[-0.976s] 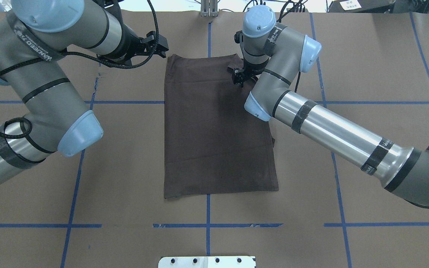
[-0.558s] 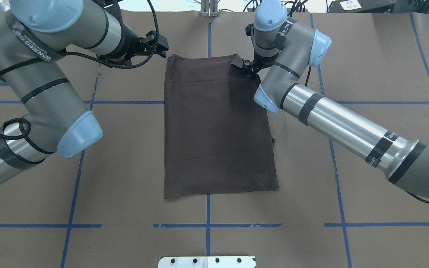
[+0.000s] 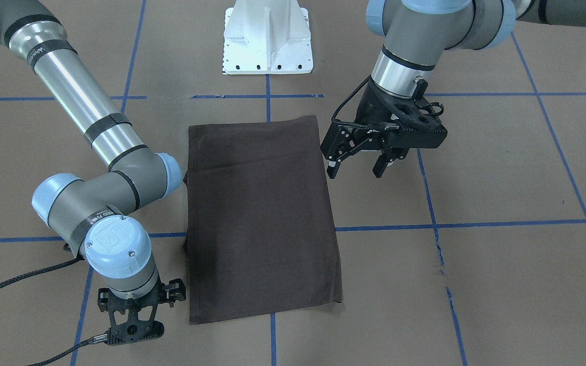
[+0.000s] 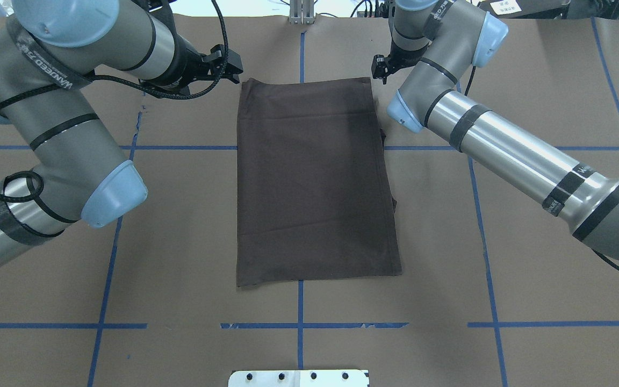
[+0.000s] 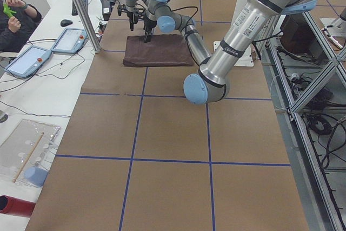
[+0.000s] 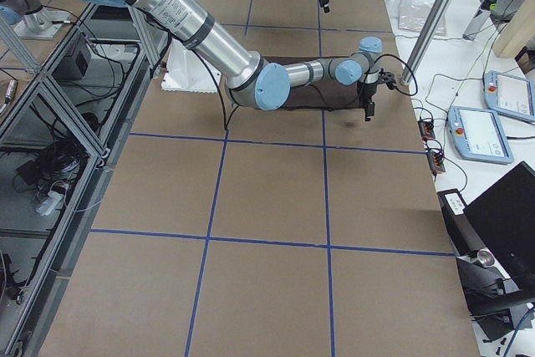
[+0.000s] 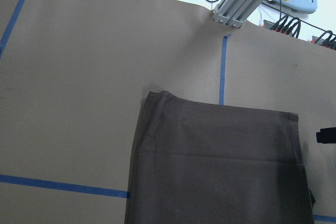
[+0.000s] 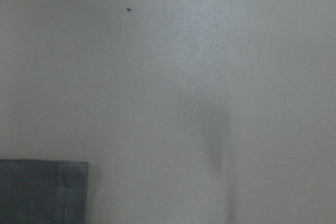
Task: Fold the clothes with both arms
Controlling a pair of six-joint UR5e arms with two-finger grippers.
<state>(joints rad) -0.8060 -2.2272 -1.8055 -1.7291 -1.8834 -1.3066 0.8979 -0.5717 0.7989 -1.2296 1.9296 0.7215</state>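
The dark brown T-shirt (image 4: 315,183) lies flat on the brown paper, folded into a tall rectangle; its collar, print and labels are hidden. It also shows in the front view (image 3: 260,218) and the left wrist view (image 7: 220,166). My left gripper (image 3: 356,165) is open and empty, held high beside the shirt's far left corner (image 4: 229,67). My right gripper (image 4: 380,69) points down just outside the far right corner and holds nothing. In the right wrist view only the shirt corner (image 8: 42,190) shows, with no fingers on it.
The white pedestal base (image 3: 267,43) stands at the robot's side of the table. Blue tape lines (image 4: 299,325) cross the paper. An aluminium post (image 4: 301,11) stands at the far edge. Tablets (image 5: 32,60) and a seated person (image 5: 13,17) are beyond it.
My right gripper moved outward to the right, off the shirt, and the far right corner, turned in before, now lies flat. The left arm has not moved.
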